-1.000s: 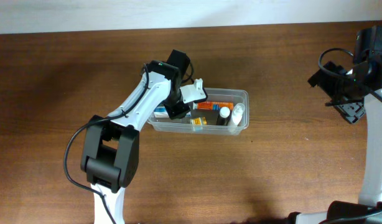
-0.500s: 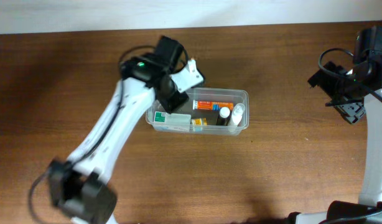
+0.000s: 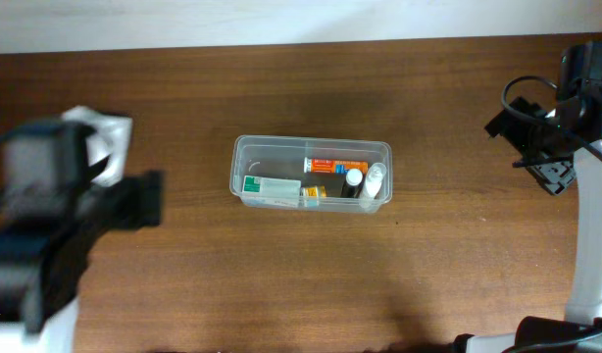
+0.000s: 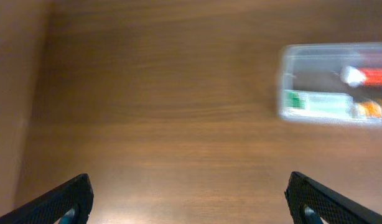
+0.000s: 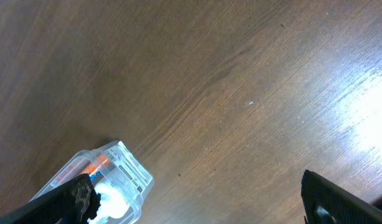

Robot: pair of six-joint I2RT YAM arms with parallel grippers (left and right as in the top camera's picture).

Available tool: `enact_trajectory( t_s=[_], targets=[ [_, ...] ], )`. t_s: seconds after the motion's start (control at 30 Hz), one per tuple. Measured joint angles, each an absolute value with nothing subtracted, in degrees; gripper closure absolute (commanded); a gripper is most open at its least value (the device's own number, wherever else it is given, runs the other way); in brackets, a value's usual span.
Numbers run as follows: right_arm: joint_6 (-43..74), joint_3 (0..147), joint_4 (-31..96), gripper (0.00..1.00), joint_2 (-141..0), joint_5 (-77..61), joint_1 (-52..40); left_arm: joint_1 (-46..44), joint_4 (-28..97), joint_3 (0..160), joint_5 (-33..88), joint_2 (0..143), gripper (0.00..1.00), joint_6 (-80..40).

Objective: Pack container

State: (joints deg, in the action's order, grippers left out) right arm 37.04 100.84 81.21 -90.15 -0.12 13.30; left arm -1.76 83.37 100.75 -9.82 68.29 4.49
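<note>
Your left claw (image 4: 188,186) and right claw (image 5: 196,186) both hang spread apart, well clear of the container (image 3: 267,162) on the worktop (image 3: 458,245).

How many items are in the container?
5 in the container: white-and-green box at left end, orange box along far wall, yellow box by near wall, dark bottle and white bottle at right end. Others may be hidden.

left fingers (image 4: 69,198) and right fingers (image 5: 331,199) spread wide, empty.

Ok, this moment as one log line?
container: centre of table, partly packed | left gripper: open, empty, away from container | right gripper: open, empty, away from container
</note>
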Motion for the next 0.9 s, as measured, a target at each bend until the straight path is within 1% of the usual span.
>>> enact_trajectory(
  t_s=[0.07,0.17,0.33,0.43,0.57,0.67,0.73,0.77,0.9],
  targets=[
    [37.0,100.8,81.2,0.02,-90.1,-0.1,13.3,1.9,83.7,100.7,-10.0,64.0,0.00,3.3],
    [37.0,100.8,81.3,0.01,-90.1,-0.1,13.3,5.1,86.0,100.8,-10.3,57.8,0.00,1.4],
    [37.0,100.8,81.2,0.02,-90.1,-0.1,13.3,6.0,92.1,100.2,-10.6,48.7,0.00,-1.0],
    [37.1,100.8,81.3,0.01,-90.1,-0.1,13.3,6.0,90.7,95.4,-11.0,42.8,0.00,-2.7],
    [37.0,100.9,81.3,0.02,-90.1,-0.1,13.3,6.0,77.5,81.0,-10.7,30.4,0.00,-4.2],
    [37.0,100.9,81.3,0.01,-90.1,-0.1,13.3,6.0,65.4,66.0,-9.7,20.7,0.00,-5.2],
    [37.0,100.9,81.2,0.02,-90.1,-0.1,13.3,6.0,61.0,58.8,-8.5,18.7,0.00,-5.5],
    [37.1,100.9,81.3,0.02,-90.1,-0.1,13.3,6.0,55.1,53.9,-7.4,18.2,0.00,-5.6],
    [37.1,100.9,81.3,0.02,-90.1,-0.1,13.3,6.0,42.2,41.4,-3.7,18.6,0.00,-6.3]
  ],
)
